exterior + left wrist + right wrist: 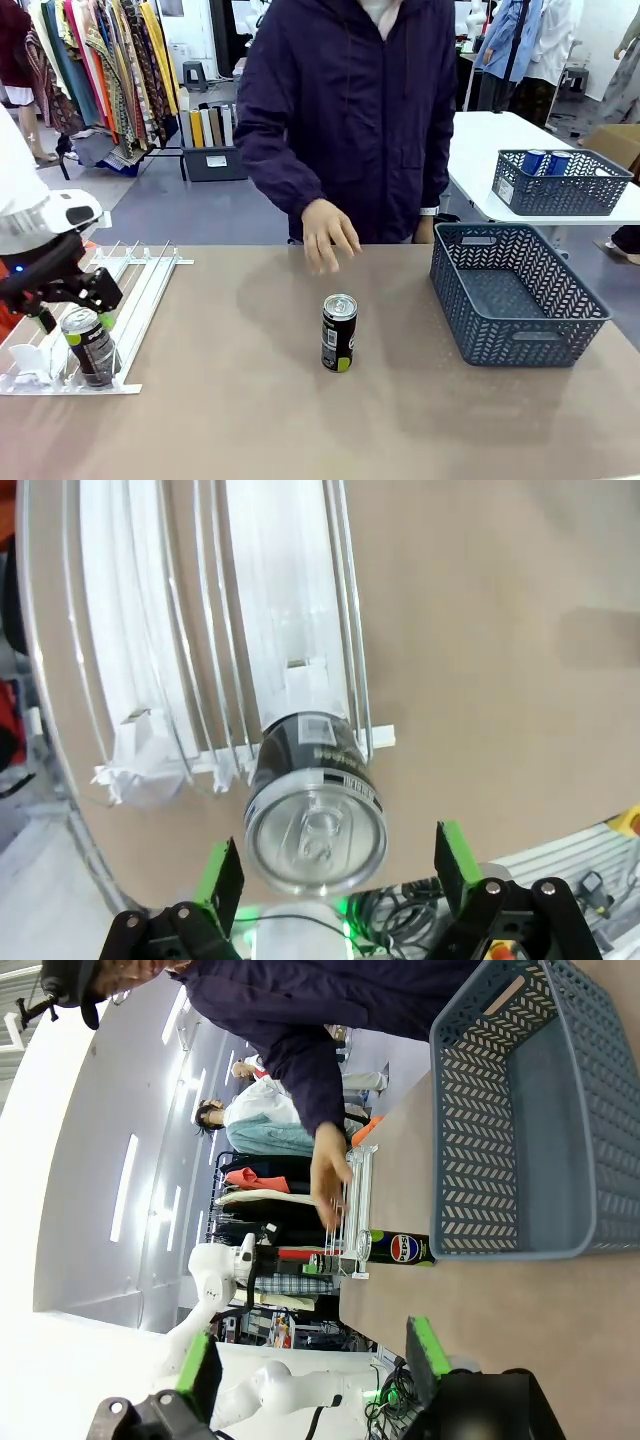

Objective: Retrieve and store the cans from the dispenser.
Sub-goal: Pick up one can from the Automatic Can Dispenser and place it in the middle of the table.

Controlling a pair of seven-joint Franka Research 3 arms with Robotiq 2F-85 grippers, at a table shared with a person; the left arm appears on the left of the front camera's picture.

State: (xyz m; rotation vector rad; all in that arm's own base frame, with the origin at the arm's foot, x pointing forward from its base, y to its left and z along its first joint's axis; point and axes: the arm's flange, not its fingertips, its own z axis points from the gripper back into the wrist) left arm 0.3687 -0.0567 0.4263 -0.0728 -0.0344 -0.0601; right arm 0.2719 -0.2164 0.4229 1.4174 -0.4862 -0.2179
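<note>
Left hand (338, 872) released, straddling can (315, 825) at dispenser (270, 610) front, ungripped. Second can (339, 333) well off on bench (250, 420); basket (520, 345) empty, nothing stored.

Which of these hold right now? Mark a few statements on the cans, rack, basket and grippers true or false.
1. The left gripper is clamped on the dark slim can at the front of the white and clear plastic rail dispenser. False: its jaws stand open either side of it.
2. The blue-grey mesh plastic basket holds no cans. True.
3. A second dark can stands upright on the brown table. True.
4. The person's hand grips that can. False: it hovers apart from it.
5. The right gripper holds a can. False: open, empty.
</note>
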